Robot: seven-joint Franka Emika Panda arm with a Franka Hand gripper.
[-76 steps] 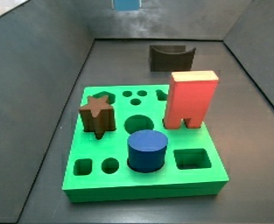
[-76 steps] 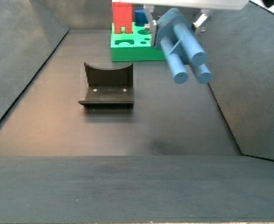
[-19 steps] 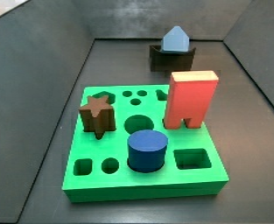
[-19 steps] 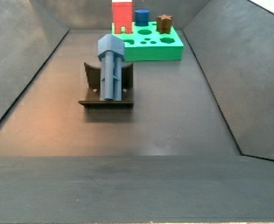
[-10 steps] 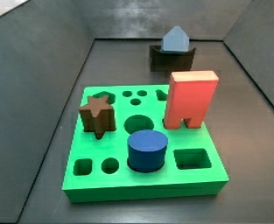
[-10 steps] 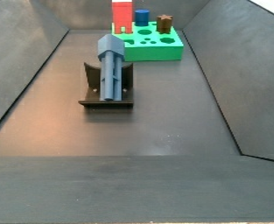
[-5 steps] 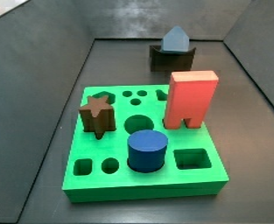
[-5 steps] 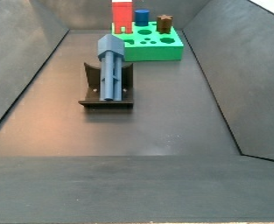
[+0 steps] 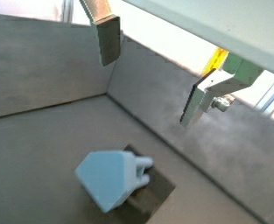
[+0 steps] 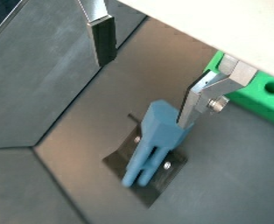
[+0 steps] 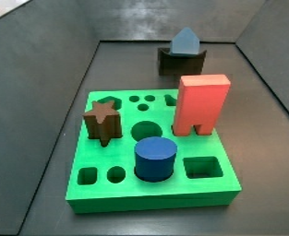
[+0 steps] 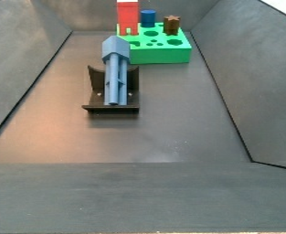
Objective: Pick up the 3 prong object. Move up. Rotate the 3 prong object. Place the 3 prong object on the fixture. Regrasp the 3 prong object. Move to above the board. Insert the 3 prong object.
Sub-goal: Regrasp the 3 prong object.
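I had the prong piece (image 12: 116, 66) in the gripper (image 10: 151, 66) a few seconds back, hanging in the air on the near side of the board (image 12: 153, 47); now it lies on the fixture (image 12: 111, 90), and it has not shifted over the last couple of seconds. In a side view its tapered end points up out of the fixture's notch (image 11: 184, 40), behind the red block (image 11: 201, 104). In the other side view the prongs run down the fixture's base plate, away from the board.

The gripper is released: in both wrist views the silver fingers (image 9: 108, 39) stand wide apart with nothing between them, above the fixture and clear of the piece. Neither side view shows the arm at all, so I judge it is hanging well above the fixture.

So I read the placing step as done and the regrasp as next. The piece sits square in the notch, which should give me a clean grip. The risk I see is nudging it sideways off the fixture as the fingers come down. The board's holes near the star peg (image 11: 101, 120) and the cylinder (image 11: 154, 159) wait for the insertion.
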